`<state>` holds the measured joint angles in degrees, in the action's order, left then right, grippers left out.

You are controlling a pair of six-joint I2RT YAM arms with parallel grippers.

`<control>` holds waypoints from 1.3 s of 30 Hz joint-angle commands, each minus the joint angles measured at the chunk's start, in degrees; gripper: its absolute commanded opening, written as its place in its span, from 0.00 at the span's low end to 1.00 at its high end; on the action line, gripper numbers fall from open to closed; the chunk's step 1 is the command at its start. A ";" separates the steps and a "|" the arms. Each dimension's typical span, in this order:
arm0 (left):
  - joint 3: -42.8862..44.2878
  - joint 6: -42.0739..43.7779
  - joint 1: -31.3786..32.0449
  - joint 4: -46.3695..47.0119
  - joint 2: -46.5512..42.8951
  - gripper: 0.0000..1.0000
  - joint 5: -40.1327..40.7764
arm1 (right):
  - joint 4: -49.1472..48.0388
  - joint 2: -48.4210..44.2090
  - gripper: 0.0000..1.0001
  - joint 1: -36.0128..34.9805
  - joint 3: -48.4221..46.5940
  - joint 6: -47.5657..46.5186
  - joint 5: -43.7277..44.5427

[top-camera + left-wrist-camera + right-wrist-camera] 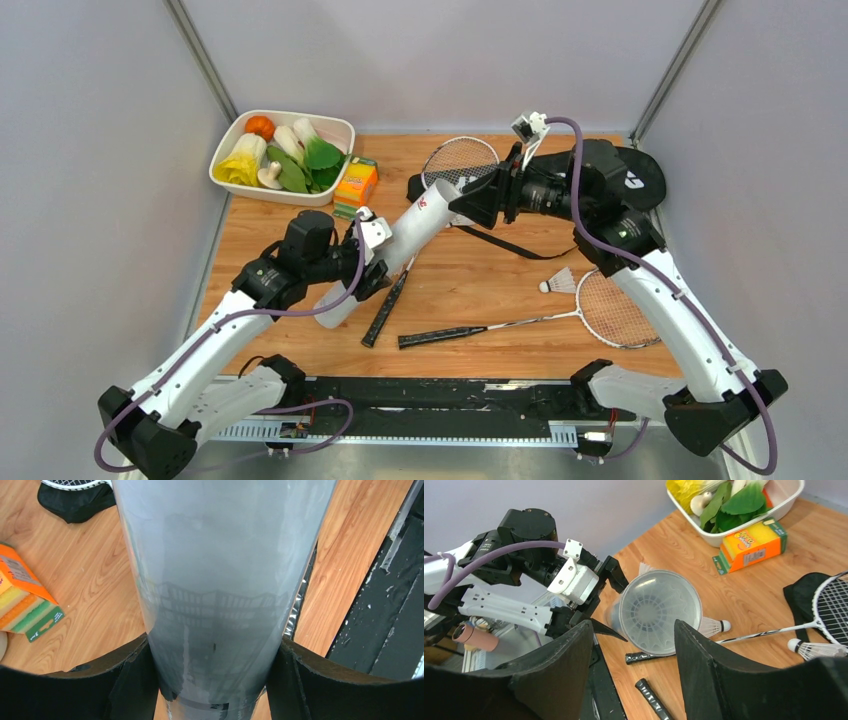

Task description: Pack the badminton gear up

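Observation:
My left gripper (375, 255) (215, 642) is shut on the long white tube (400, 240) (220, 570) and holds it tilted, open end up towards the right. My right gripper (470, 205) (633, 625) stands open just off the tube's mouth (659, 611), where a feather skirt shows inside. One racket (460, 160) lies under the tube, the other (612, 308) at the right. Shuttlecocks lie on the table (560, 283) (715, 626) (811, 650). The black bag (625, 175) sits at the back right, partly hidden by my right arm.
A white dish of toy vegetables (228, 178) (791, 495) stands at the back left, with an orange-and-green box (355, 183) (751, 545) beside it. A black rail (430, 395) runs along the near edge. Grey walls close in the table on three sides.

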<state>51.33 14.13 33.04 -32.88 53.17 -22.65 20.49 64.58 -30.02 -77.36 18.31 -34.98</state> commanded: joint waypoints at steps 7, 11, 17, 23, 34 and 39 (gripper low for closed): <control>-0.46 2.78 0.54 5.55 -3.94 0.55 -0.92 | -4.83 1.81 0.52 0.21 -0.87 2.01 -10.15; -0.41 2.66 0.54 5.67 -3.74 0.55 -0.84 | -6.06 2.65 0.36 0.16 -0.53 2.66 -12.17; -1.10 3.00 0.54 5.73 -3.94 0.53 2.29 | -6.41 2.75 0.00 0.50 -2.14 3.54 -11.79; -1.73 3.71 0.55 5.70 -4.31 0.53 4.69 | -6.95 1.76 0.00 3.33 -3.54 5.05 -12.70; -1.49 3.89 0.54 4.77 -3.79 0.52 6.04 | -8.42 0.88 0.00 4.61 -4.03 5.95 -16.42; -1.91 4.06 0.54 4.47 -4.27 0.53 5.74 | -9.02 0.00 0.00 5.55 -4.69 6.20 -17.04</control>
<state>49.93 17.04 34.04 -28.21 50.06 -19.11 16.23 67.20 -25.98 -78.19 22.52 -50.78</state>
